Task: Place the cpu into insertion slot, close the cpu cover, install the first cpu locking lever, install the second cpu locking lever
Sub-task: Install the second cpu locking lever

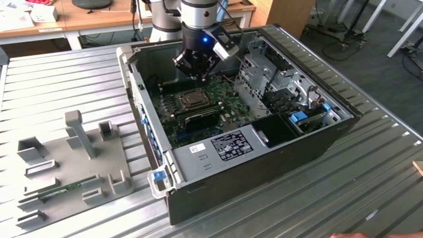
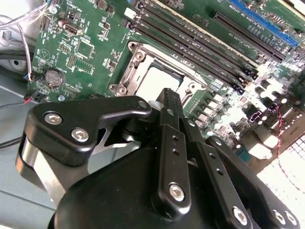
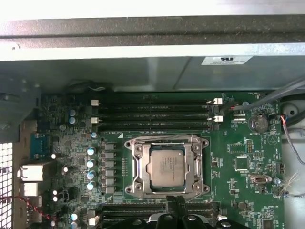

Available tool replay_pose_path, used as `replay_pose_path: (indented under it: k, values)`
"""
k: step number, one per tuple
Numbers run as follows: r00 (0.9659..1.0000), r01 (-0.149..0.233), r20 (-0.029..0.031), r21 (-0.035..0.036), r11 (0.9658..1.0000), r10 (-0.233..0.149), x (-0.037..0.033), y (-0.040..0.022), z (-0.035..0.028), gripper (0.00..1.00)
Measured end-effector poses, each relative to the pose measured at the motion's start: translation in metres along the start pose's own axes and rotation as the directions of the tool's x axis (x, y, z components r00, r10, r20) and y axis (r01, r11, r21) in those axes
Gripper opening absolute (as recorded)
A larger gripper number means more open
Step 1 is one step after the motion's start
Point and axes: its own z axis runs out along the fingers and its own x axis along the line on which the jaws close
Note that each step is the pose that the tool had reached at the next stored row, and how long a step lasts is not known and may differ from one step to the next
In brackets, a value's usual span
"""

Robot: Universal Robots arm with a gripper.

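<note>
Hovering gripper (image 1: 198, 67) — cpu (image 3: 166, 166) seated, covered.

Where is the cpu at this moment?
The cpu sits in the insertion slot under the closed cpu cover, between the memory slots in the first wrist view.

A ribbed grey metal table (image 1: 59, 79) fills most of the exterior view, its slats running across the frame. Behind it, at the top, stands a wooden desk (image 1: 99, 19) with white legs; a white box (image 1: 43, 13) and a dark round object (image 1: 92, 4) rest on it. A wooden cabinet (image 1: 286, 14) stands beside the desk. On the exterior view's right lies dark grey floor (image 1: 370, 54), with black cables (image 1: 343, 47) and white furniture legs (image 1: 406, 29).
</note>
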Motion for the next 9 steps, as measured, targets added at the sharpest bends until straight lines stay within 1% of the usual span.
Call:
replay_pose_path:
  k: [9]
  values:
    - [1.0000,0.000,0.0001,-0.0001,1.0000,0.000,-0.0001,-0.0070,0.0017,0.10]
